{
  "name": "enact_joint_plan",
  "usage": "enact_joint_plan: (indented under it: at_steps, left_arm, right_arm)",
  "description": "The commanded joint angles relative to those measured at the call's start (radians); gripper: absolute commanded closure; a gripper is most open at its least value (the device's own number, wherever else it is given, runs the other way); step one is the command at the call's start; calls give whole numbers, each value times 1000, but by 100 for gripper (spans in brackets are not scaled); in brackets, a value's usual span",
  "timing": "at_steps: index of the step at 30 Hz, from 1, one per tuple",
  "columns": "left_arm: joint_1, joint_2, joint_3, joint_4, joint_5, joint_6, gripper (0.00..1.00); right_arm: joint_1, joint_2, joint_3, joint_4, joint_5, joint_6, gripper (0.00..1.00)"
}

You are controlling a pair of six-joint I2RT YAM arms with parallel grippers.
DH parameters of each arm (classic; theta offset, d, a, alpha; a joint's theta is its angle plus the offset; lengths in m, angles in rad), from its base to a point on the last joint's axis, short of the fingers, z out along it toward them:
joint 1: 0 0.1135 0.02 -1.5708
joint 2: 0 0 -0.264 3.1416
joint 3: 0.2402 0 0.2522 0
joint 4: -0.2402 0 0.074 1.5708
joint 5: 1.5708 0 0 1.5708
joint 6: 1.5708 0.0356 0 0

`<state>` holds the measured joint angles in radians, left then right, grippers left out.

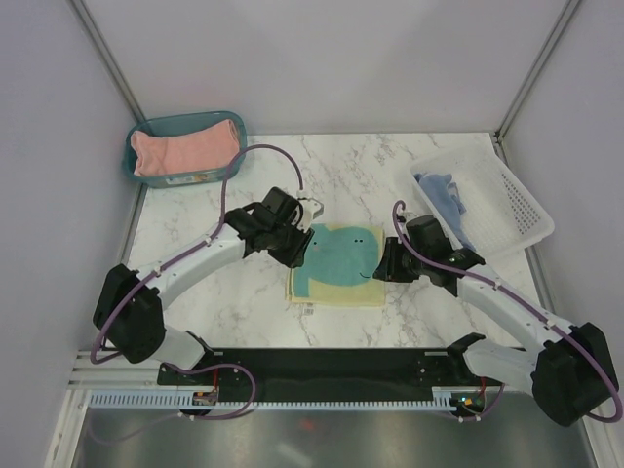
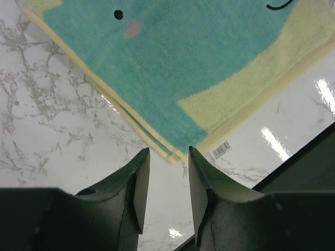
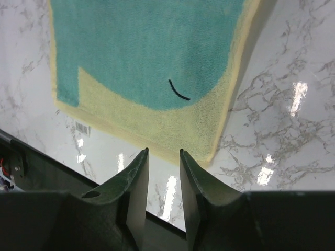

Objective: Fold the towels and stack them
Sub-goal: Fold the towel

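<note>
The pale yellow towel with the teal whale print (image 1: 338,265) lies folded flat on the marble table, between both arms. My left gripper (image 1: 304,246) hovers over its left side, open and empty; in the left wrist view (image 2: 168,151) the fingertips sit just above a corner of the towel (image 2: 199,63). My right gripper (image 1: 382,265) is at its right edge, open and empty; in the right wrist view (image 3: 164,151) the fingertips hover by the yellow border of the towel (image 3: 146,57). The salmon-pink towel (image 1: 185,148) lies in the teal bin. The light blue towel (image 1: 444,195) lies in the white basket.
The teal bin (image 1: 136,164) stands at the back left and the white perforated basket (image 1: 517,210) at the back right. A barcode label (image 2: 222,149) sticks out from the towel's corner. The black base rail (image 1: 331,375) runs along the near edge.
</note>
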<state>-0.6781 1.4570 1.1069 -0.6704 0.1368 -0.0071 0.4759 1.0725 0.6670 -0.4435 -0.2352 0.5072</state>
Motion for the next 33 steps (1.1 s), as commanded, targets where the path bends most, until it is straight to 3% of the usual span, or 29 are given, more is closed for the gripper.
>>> enact_joint_plan:
  at_steps: [1,8,11,16,25,28,33]
  left_arm:
    - [2,11,-19,60,14,-135,59]
    - [3,-93,-257,290,-72,-398,52]
    - [5,-93,-277,282,-158,-425,52]
    - [3,-44,-288,321,-76,-441,53]
    - [3,-23,-320,359,-32,-471,58]
    - [3,-6,-332,370,-14,-485,60]
    - [0,-9,-355,367,-32,-504,62]
  right_arm:
    - [3,55,34,11,88,69,63]
    - [3,46,-4,9,229,206,61]
    - [4,27,-26,15,228,267,60]
    - [3,9,-50,23,280,263,60]
    - [3,-34,-81,37,238,249,70]
    - [4,-72,-93,46,171,234,77]
    - [4,-170,-204,91,137,264,98]
